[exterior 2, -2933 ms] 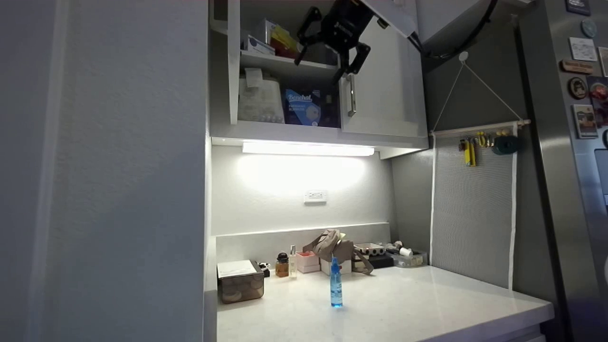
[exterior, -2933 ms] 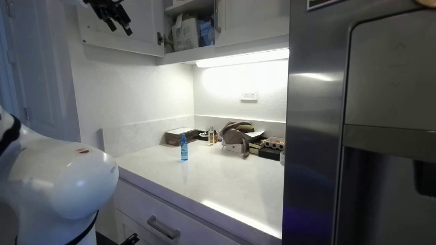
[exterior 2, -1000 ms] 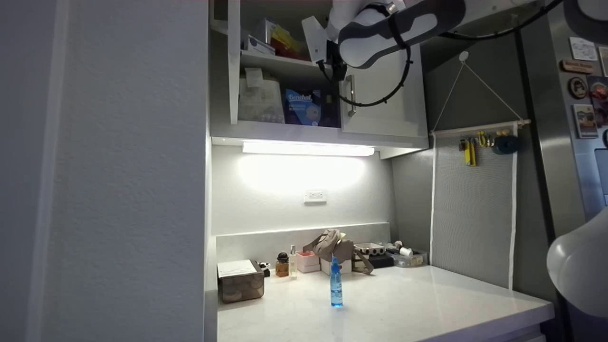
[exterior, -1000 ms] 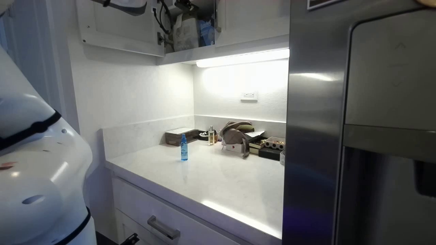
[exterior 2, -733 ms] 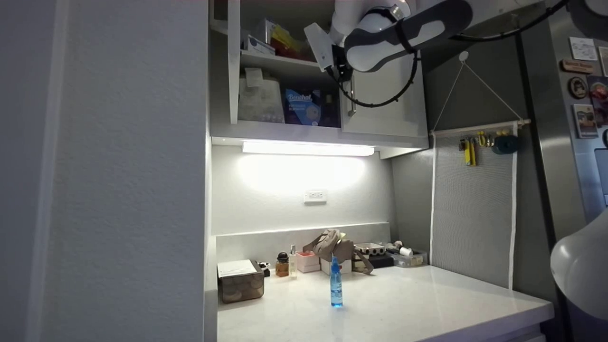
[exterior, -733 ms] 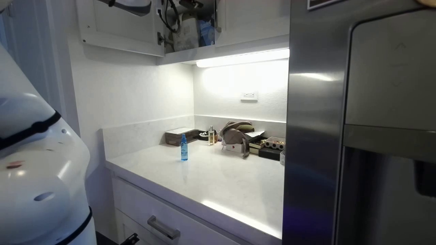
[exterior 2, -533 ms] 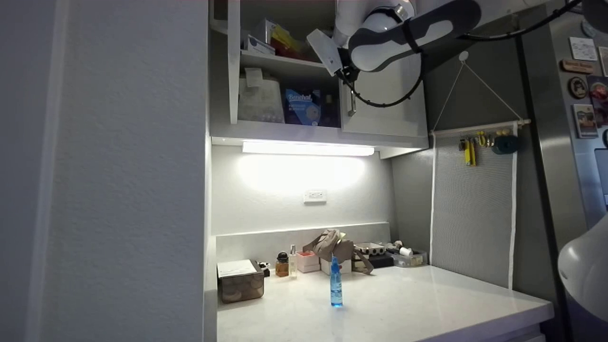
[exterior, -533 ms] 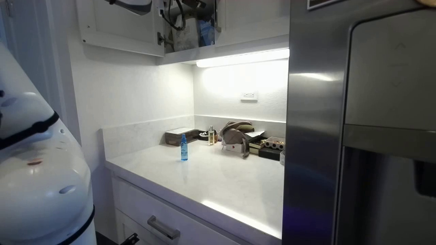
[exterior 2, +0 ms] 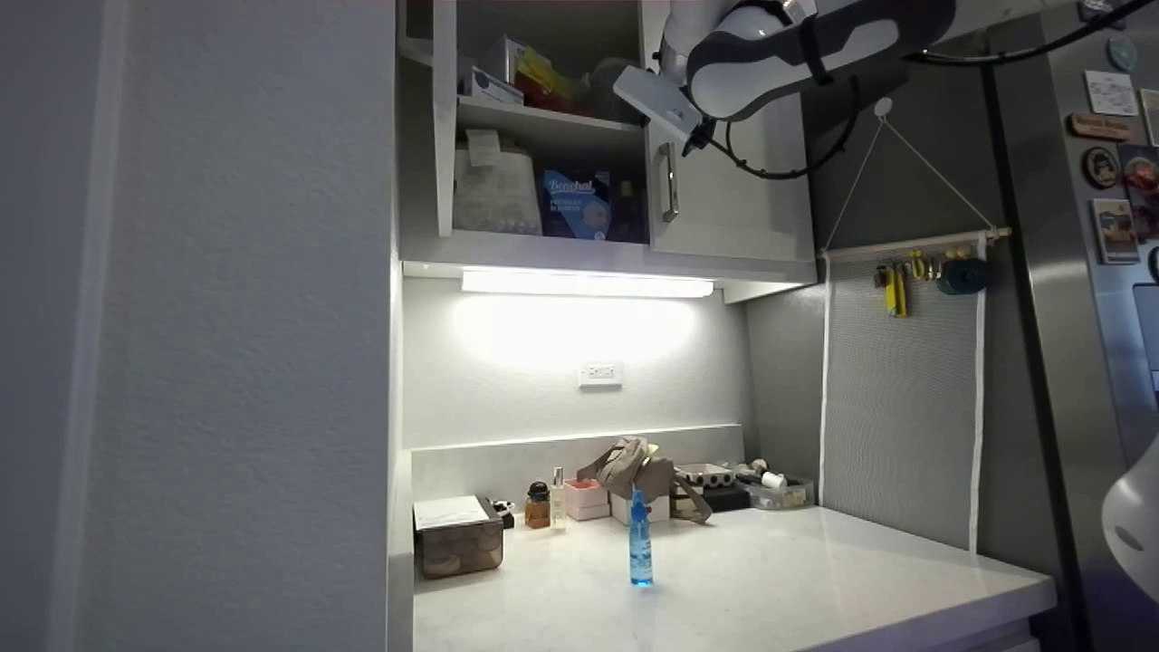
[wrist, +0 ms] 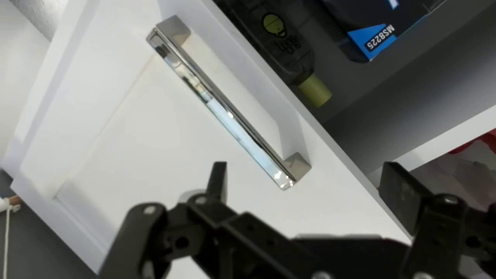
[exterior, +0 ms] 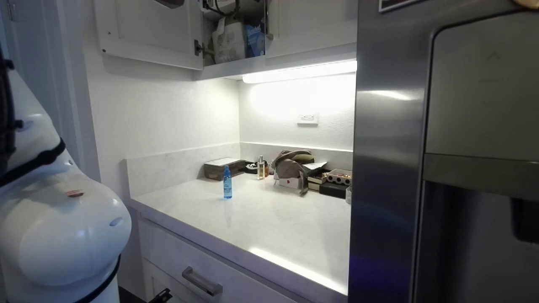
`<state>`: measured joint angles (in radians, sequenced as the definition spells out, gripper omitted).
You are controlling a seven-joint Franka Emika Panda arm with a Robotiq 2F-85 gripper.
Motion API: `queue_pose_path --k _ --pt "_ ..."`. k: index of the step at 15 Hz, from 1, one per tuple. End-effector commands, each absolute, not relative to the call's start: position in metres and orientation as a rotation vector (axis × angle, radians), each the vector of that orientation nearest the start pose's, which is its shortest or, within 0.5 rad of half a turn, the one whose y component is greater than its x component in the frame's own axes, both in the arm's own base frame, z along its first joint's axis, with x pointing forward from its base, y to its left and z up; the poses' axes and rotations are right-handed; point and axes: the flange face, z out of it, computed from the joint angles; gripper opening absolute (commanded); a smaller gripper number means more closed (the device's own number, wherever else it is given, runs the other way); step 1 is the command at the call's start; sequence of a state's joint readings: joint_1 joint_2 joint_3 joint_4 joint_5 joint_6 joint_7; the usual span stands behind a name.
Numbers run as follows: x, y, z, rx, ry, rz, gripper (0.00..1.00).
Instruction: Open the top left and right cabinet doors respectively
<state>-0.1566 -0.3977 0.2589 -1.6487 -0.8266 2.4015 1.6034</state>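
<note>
**Arm (exterior 2: 847,36) bent high by the right cabinet door (exterior 2: 751,208)**

In an exterior view the arm extends from 2 o'clock, its folded end at 1 o'clock in front of that closed door. The left cabinet door (exterior 2: 445,118) stands swung out, edge-on, at 11 o'clock. In the wrist view the gripper (wrist: 304,174) is spread wide; from its gap the metal handle (wrist: 224,112) runs towards 11 o'clock.

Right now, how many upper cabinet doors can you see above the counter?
2. The left cabinet door, farther from the fridge, is swung open; the right cabinet door, nearer it, looks shut. Others may be hidden out of frame.
</note>
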Motion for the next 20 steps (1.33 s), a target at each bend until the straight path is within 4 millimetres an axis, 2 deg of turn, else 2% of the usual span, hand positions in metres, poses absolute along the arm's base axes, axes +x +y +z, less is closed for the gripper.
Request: queue_pose_path --k 1,7,12,16,20 --pt "0.425 0.086 0.888 -1.971 1.265 -1.952 1.00" --pt "0.445 0.094 0.883 -2.029 1.186 -2.132 1.00" --pt "0.460 0.085 0.876 -2.093 1.127 -2.375 1.00" --pt "0.477 0.071 0.858 -2.232 1.058 -2.515 1.00" --pt "0.494 0.073 0.840 -2.387 0.934 -2.583 1.00"
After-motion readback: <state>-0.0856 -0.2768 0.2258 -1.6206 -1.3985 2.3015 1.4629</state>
